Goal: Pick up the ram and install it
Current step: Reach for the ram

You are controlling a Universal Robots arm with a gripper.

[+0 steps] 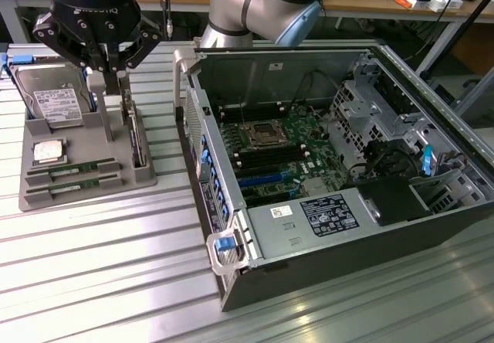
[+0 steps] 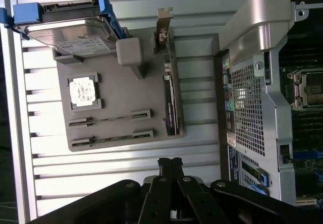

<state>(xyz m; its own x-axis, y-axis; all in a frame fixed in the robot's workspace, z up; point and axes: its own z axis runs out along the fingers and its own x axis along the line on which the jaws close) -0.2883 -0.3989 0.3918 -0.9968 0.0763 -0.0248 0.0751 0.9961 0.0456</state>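
Two rams, thin green sticks, stand on edge in the slots of a grey holder tray (image 1: 116, 169): one ram (image 1: 73, 171) and a second ram (image 1: 75, 183) just in front of it. From the wrist view they show as narrow lines, one ram (image 2: 111, 118) and the second ram (image 2: 113, 137). My gripper (image 1: 108, 71) hangs well above the tray's back part, apart from both sticks. Its fingertips (image 2: 170, 162) are pressed together, shut on nothing.
The tray also holds a silver hard drive (image 1: 52, 102) in a blue bracket, a square processor chip (image 1: 48, 151) and an upright card (image 1: 138, 138). An open computer case (image 1: 231, 262) lies at the exterior view's right, motherboard (image 1: 270, 154) with its memory slots exposed. A ribbed metal table (image 1: 100, 266) lies underneath.
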